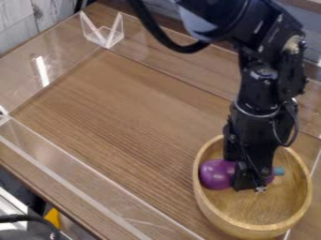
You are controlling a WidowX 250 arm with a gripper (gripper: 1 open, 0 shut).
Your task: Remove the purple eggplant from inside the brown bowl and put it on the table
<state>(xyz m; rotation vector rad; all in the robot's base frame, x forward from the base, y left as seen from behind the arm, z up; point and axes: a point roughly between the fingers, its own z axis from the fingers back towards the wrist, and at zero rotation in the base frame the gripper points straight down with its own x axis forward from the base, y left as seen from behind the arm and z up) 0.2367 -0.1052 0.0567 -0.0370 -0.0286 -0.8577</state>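
Wood-grain tabletop (pixel 113 103) with clear acrylic walls carries the brown bowl (pixel 295 211) at lower right. Pointing down into it, the black hand (pixel 257 180) pinches the purple eggplant (pixel 219 173). No readable writing shows anywhere.

Even, fairly bright indoor light falls on the wood-grain surface (pixel 126 103), with no hard shadows. White glare streaks the clear acrylic walls (pixel 44 66) at the left and far corner. The small frame is soft and grainy; the dark arm (pixel 257 103) loses detail, and the purple eggplant (pixel 221 173) shows a faint sheen
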